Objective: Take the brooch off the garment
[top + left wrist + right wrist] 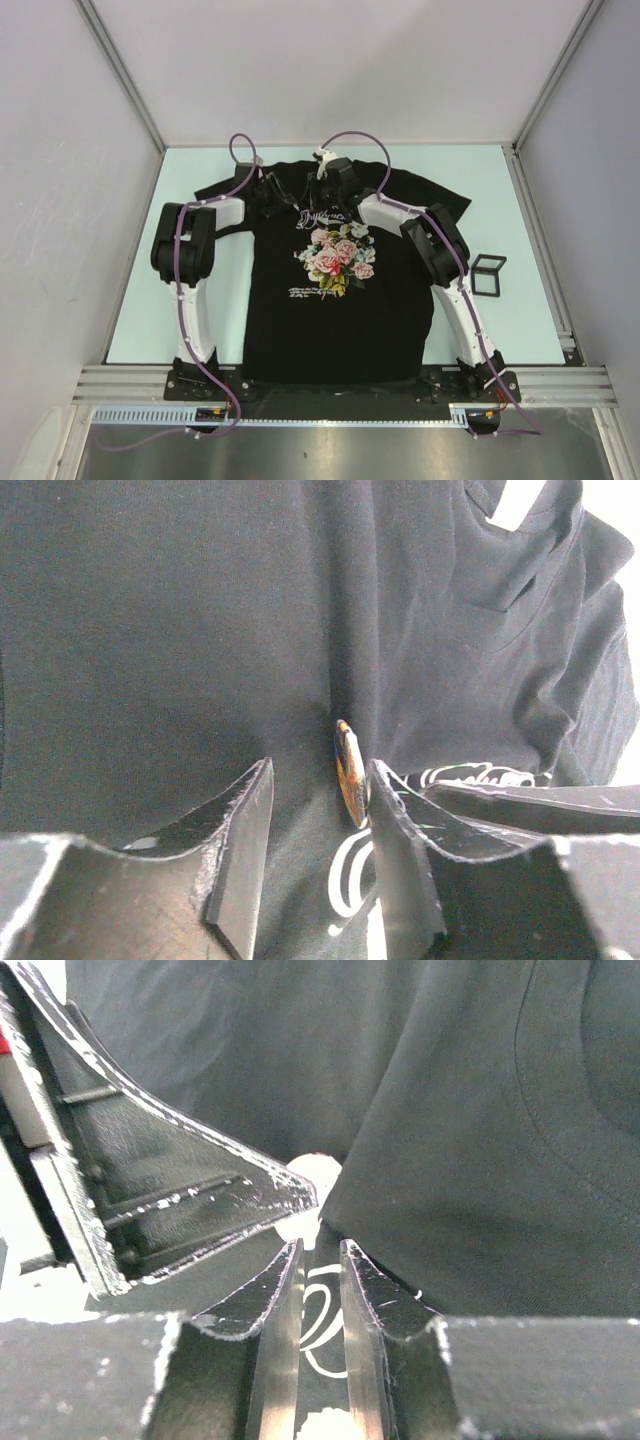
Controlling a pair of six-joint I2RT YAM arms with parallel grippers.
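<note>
Garment: black T-shirt [330, 320] flat on the table [200, 290], print up. I have both arms reaching in over the chest, just above the lettering [325, 1325].
Brooch: small amber oval [350, 772], seen edge-on in my left wrist view. It stands up off a raised crease in the cloth, not yet free of the shirt.
Why raised: my read is the crease lifts the brooch so a finger can get beside it.
Left gripper [320, 770]: jaws well apart, the brooch and cloth between them. The brooch sits right against the inner face of one finger [395, 820]. No grip on it.
Right gripper [320, 1248]: narrow slot between the fingers, lettered cloth showing through it. I cannot tell if it pinches the cloth or only hangs over it.
Pale round spot [312, 1172]: just past my right fingertips, beside the other arm's finger [200, 1200]. Maybe the brooch, too washed out to say.
Side item: black frame [487, 273] on the table, well apart from the shirt.
</note>
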